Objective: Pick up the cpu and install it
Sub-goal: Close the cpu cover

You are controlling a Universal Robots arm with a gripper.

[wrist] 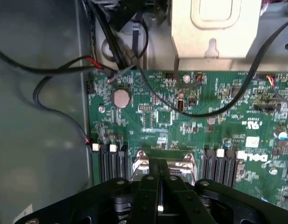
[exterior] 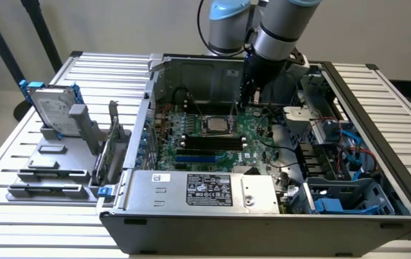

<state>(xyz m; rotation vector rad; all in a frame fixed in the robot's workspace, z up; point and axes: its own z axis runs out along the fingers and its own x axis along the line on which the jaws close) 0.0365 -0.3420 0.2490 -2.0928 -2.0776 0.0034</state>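
**Gripper (exterior: 248, 101) shut, nothing in it, by the socket (exterior: 216, 125); not clear whether the socket is filled**

Nearest, in front of the socket: the front wall of the open case (exterior: 263, 232), with a labelled metal box (exterior: 198, 189) just inside it. Black memory slots (exterior: 213, 143) lay between that box and the socket, on the green motherboard (exterior: 252, 148).

Well to the exterior view's left of the socket, outside the case, the grey holder sat on the slatted table (exterior: 4, 232). A small pale flat square lay in one of its pockets. It was not the cpu. On the same holder, farther back than the socket, a hard drive (exterior: 50, 110) in a blue frame stood upright.

The socket had a metal frame and a greyish centre. Could not tell whether anything sat in it.

The gripper hung just beyond the socket, slightly to the exterior view's right, pointing down into the case. It was well apart from the holder.

In the wrist view the gripper (wrist: 159, 168) had its fingers (wrist: 148, 191) pressed together with nothing seen between them. The tips lay over the socket frame (wrist: 141, 164). Could not tell whether they touched it.

Black cables (wrist: 134, 79) crossed the motherboard (wrist: 204, 107) past the socket.

Farthest, the arm (exterior: 284, 21) rose out of the case behind the socket.
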